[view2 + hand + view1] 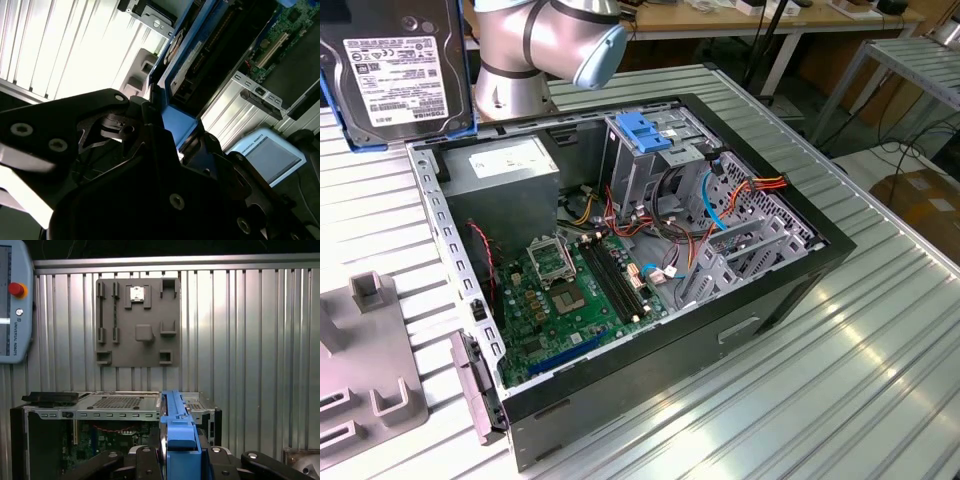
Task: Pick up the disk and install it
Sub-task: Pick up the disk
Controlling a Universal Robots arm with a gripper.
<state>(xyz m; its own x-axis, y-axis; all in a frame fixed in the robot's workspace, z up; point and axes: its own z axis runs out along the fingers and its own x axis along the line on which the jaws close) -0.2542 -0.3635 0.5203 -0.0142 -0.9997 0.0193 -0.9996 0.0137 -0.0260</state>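
"Where was the disk point(395, 70)?"

"Off the table, pinched between the gripper's point(181, 456) black fingers point(145, 466), which were closed tight on its blue frame. In the exterior view it hung at the exterior view's left, beside the arm point(535, 45), with its label side to the camera, outside the open computer case point(770, 300)."

"And from the wrist?"

"In the first wrist view it stood edge-on. The case's rim lay beyond it, and farther off a grey fixture plate point(137, 322) lay flat on the ridged table point(250, 340). In the second wrist view the blue frame ran out from between the fingers."
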